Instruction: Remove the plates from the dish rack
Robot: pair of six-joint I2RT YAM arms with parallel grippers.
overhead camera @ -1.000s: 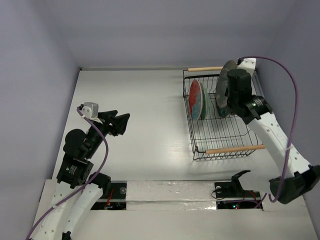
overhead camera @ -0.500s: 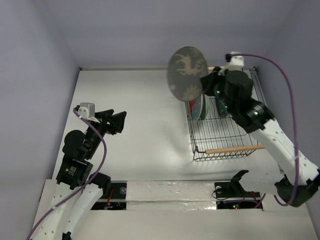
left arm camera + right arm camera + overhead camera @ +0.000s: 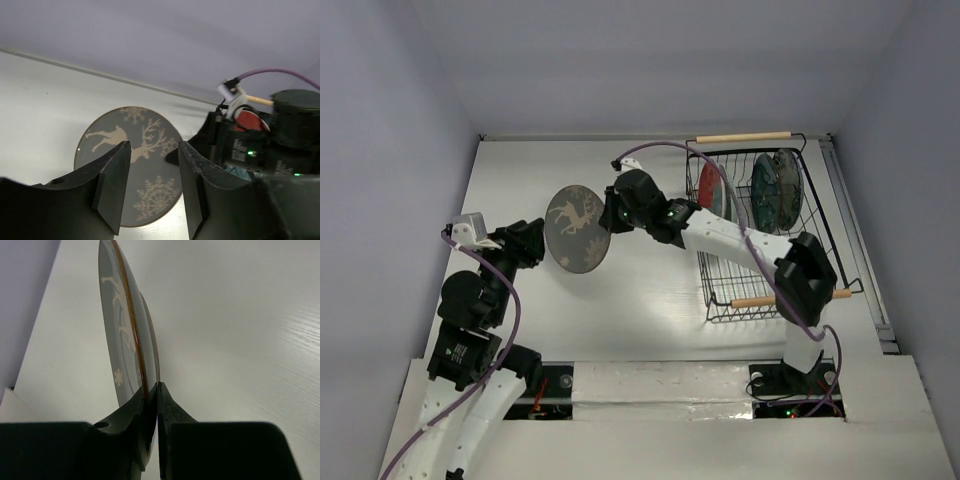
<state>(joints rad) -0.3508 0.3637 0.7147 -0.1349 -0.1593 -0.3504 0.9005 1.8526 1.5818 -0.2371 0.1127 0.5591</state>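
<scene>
My right gripper (image 3: 611,214) is shut on the rim of a dark grey plate with pale deer (image 3: 576,229) and holds it upright above the table, left of the dish rack (image 3: 767,273). In the right wrist view the plate (image 3: 125,330) stands edge-on, pinched between the fingers of my right gripper (image 3: 152,386). My left gripper (image 3: 532,241) is open just left of the plate, with its jaws (image 3: 152,147) facing the plate's front (image 3: 100,140) and nothing between them. A red plate with a teal flower (image 3: 711,190) and a darker teal plate (image 3: 775,190) stand in the rack.
The black wire rack has wooden rod handles at the far (image 3: 744,137) and near (image 3: 770,298) ends and sits at the right of the white table (image 3: 620,310). Grey walls close in the back and both sides. The right arm (image 3: 740,240) stretches across the rack's left side.
The right arm has lifted the deer plate out of the rack and swung it left and down to the left gripper. The left jaws have narrowed a little.
</scene>
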